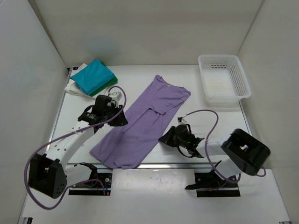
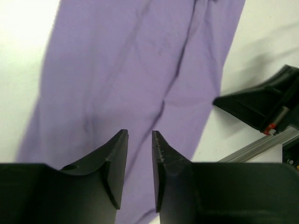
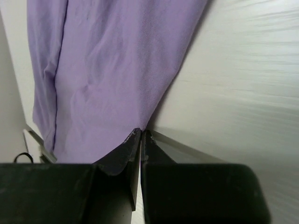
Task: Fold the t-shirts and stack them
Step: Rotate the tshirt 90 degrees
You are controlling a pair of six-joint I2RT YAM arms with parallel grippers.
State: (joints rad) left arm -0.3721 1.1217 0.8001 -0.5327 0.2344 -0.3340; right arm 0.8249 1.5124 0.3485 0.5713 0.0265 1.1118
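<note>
Care at both long edges was what this fold seemed to ask. At the back left of the surface (image 1: 140, 74) sat the finished stack: a teal t-shirt (image 1: 93, 76) on top, a dark green one (image 1: 109, 85) under it and a white one (image 1: 74, 87) at the bottom. The lavender t-shirt (image 1: 145, 121) lay slantwise across the middle, already narrowed lengthwise, and I judged it due for a crosswise fold.

The left gripper (image 1: 120, 117) hung over the shirt's left edge, its jaws a little apart with nothing between them (the left wrist view showed only flat cloth beyond the gap (image 2: 140, 135)). It would do well to drop to the hem and take both layers before any lift. The right gripper (image 3: 140, 132) had its jaws pressed together, pinching the shirt's right edge. Both grips ought to rise level and travel together, so the cloth folds square and does not skew; a bite on only the top layer would let the strip fall open.

How many layers the right jaws held could not be made out, the tips hiding the hem. In the overhead view the right gripper (image 1: 164, 138) blurred into its own dark housing. The shirt's far sleeve was tucked out of sight, and the stack's lower shirts showed only as slivers. The white lattice basket (image 1: 243, 79) stood well apart at the back right.
</note>
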